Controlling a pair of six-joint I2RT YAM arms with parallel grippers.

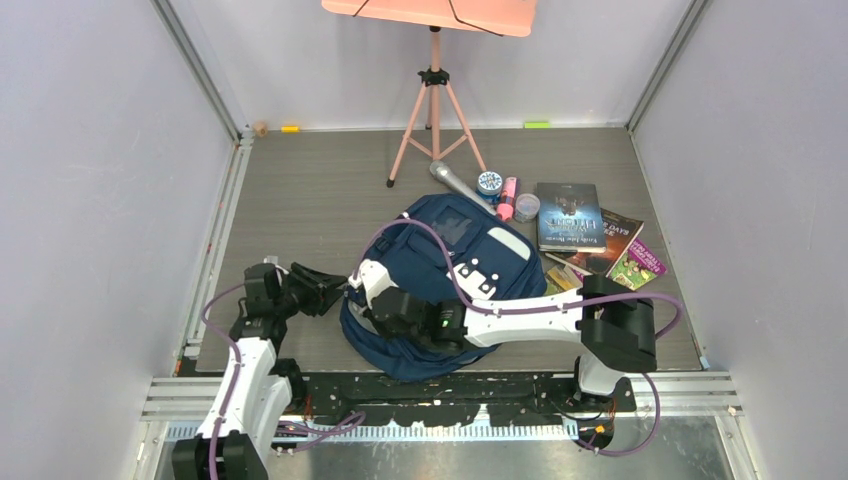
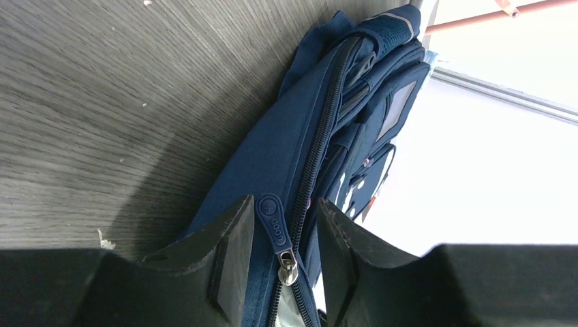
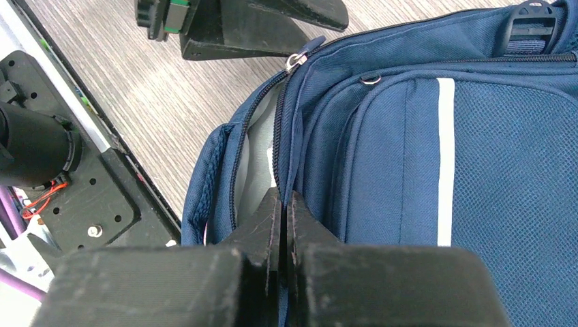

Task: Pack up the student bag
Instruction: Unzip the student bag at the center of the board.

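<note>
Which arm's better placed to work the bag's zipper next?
Left: the left gripper straddles the zipper pull, jaws apart; the right gripper is shut on the student bag, probably bracing it.

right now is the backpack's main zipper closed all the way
No: the navy backpack gapes open below its zipper pull, with light grey lining showing in the gap.

Mid-table: student bag lies btwn the arms, w/ L gripper at its L edge, zip pull btwn the fingers; R gripper reaches across from the R onto the bag's near-L zip edge. Behind the bag stands a tripod. Behind-R of bag, L to R: mic, tape roll, marker, jar; books lie overlapping just R of bag.
</note>
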